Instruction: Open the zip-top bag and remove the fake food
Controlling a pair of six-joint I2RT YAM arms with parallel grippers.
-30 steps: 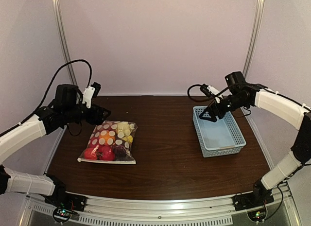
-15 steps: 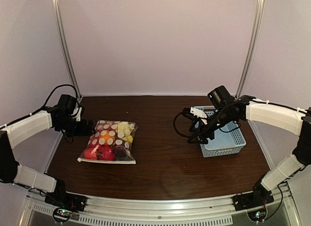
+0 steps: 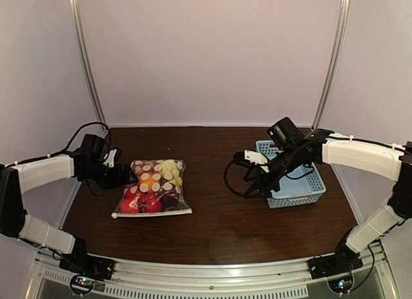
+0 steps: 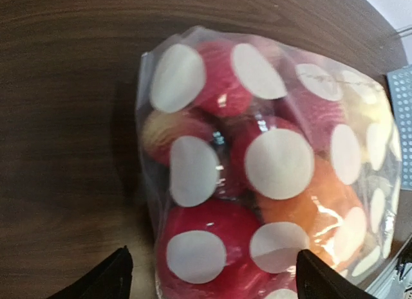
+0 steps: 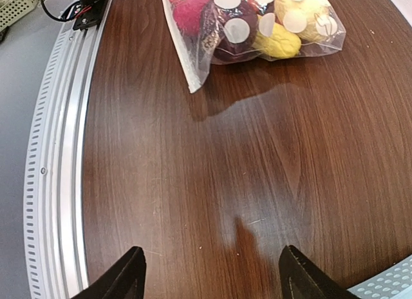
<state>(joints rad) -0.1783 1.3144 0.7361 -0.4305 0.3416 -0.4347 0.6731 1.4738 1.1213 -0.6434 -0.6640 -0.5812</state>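
On the left half of the dark wood table (image 3: 219, 228) in the top view, the zip-top bag (image 3: 154, 191) lies flat and zipped, with the fake food (image 3: 138, 204) packed inside. The left gripper (image 3: 127, 177) is right at its left edge, jaws spread with nothing in them. The right gripper (image 3: 248, 183) hangs well apart from the bag, just beside the light-blue basket (image 3: 312, 195), also spread and empty. The white zip strip (image 3: 154, 213) runs left-right along the near side, so the mouth faces the arm bases. I'd guess the long axis follows that strip, though the bag looks nearly square.

Left wrist view: polka dots fill the frame over red and orange fruit, and both fingertips (image 4: 109, 280) flank the bulging bottom end. I can't tell if they're touching.

Right wrist view: the strip (image 5: 180, 54) sits at the top, with yellow and dark purple fruit behind it. Fingertips (image 5: 125, 276) are over bare wood.

My take: the left should only pin the bag, not squash the fruit. The right should come in low at a corner of the strip and pinch just one layer of film
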